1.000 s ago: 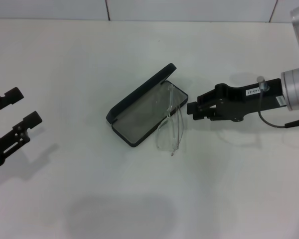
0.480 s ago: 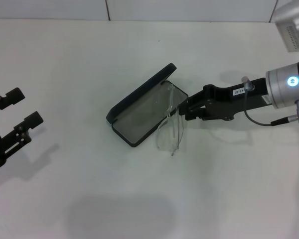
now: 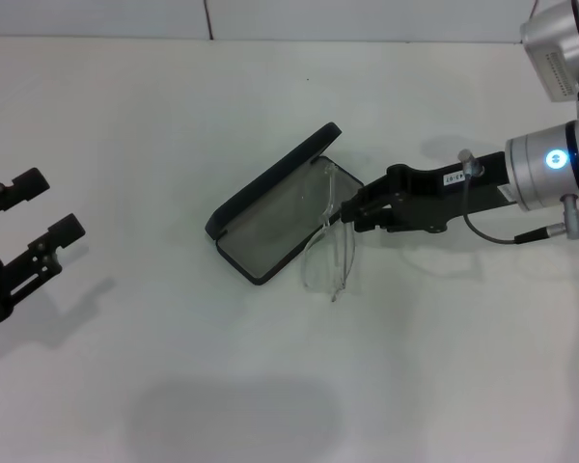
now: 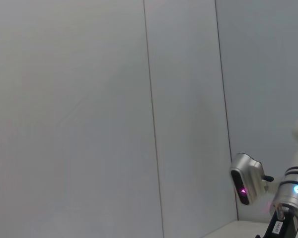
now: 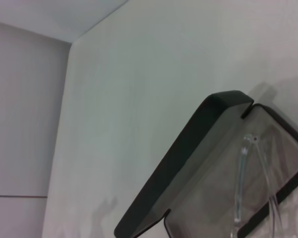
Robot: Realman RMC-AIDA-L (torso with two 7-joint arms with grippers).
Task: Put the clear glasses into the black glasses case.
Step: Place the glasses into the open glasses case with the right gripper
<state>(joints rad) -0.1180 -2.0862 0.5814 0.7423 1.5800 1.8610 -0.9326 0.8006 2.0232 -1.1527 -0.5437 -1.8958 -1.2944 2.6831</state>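
While the step in hand reads as nudging or seating the glasses into the case, the entries run outward from the working tool.

Right gripper (image 3: pixel 350 211): reaches in low over the table, tips at the near edge of the glasses; whether the fingers are apart or together cannot be told.

Clear glasses (image 3: pixel 330 241): directly at the gripper tips, lying half over the case's near long rim, one end inside on the lining, the other end and temple tips hanging out on the table to the tool's side.

Black glasses case (image 3: pixel 270 217): just beyond the glasses, open, lid raised on the far side from the tool; grey lining visible in the right wrist view with a temple arm across it.

Handling advice: judged best to push gently toward the lid, low and square to the frame, so that the overhanging end swings in without skidding the light case away; thin temples may snag on the rim.

Table (image 3: pixel 174 116): white surface beyond the case.

Left gripper (image 3: pixel 27 236): farthest off, parked well clear across the table, fingers spread, holding nothing.
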